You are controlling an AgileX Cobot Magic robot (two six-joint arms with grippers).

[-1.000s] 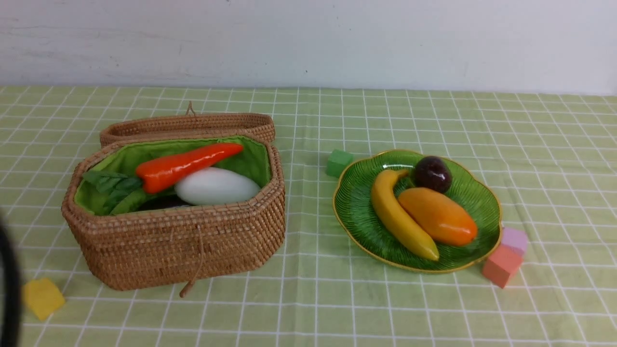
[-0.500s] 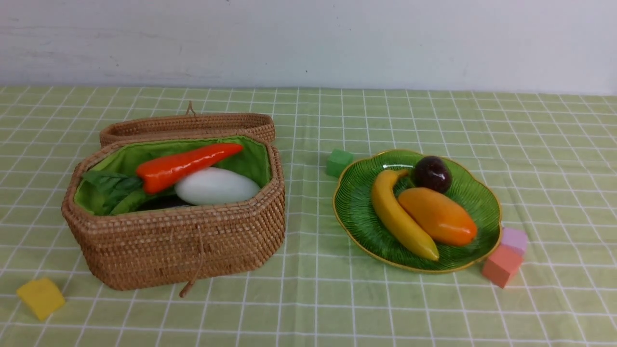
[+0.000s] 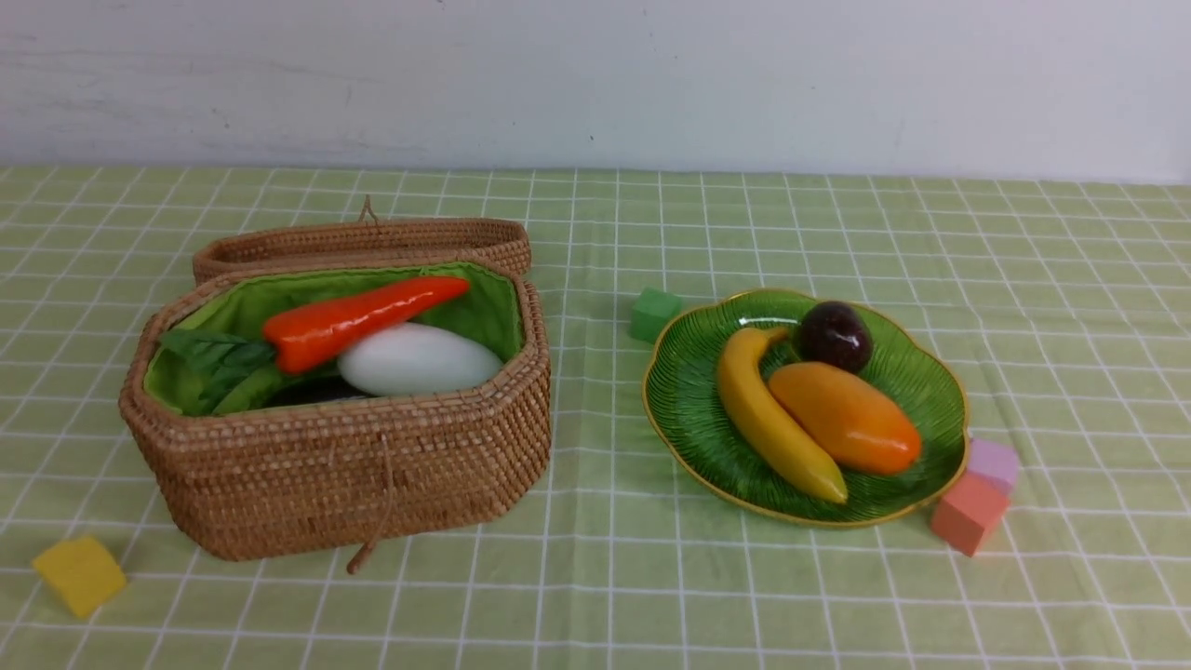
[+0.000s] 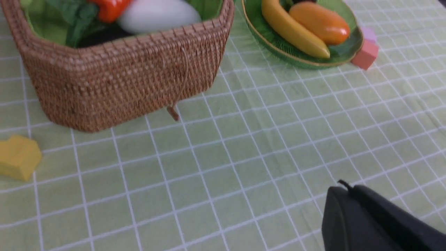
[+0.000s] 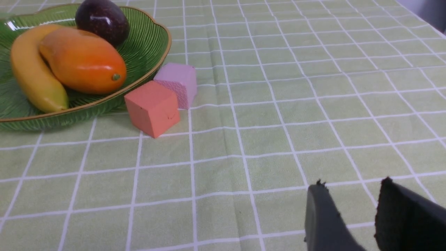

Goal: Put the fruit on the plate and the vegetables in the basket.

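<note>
Your left arm has gone from the front view's left edge. The basket [image 3: 344, 465] holds carrot [image 3: 358, 316] and white vegetable [image 3: 419, 361]; the plate [image 3: 689, 409] holds banana [image 3: 768, 419], orange fruit [image 3: 847, 417], purple fruit [image 3: 835, 335]. Left gripper [image 4: 343, 195] pressed together, right gripper [image 5: 352, 195] spread, empty.

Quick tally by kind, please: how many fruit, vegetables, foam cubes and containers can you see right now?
Fruit: 3, namely banana, orange fruit, purple fruit
Vegetables: 3, namely carrot, white vegetable, eggplant, mostly hidden
Cubes: 4, namely green, yellow, pink, coral
Containers: 2, namely basket, plate
Total: 12
</note>
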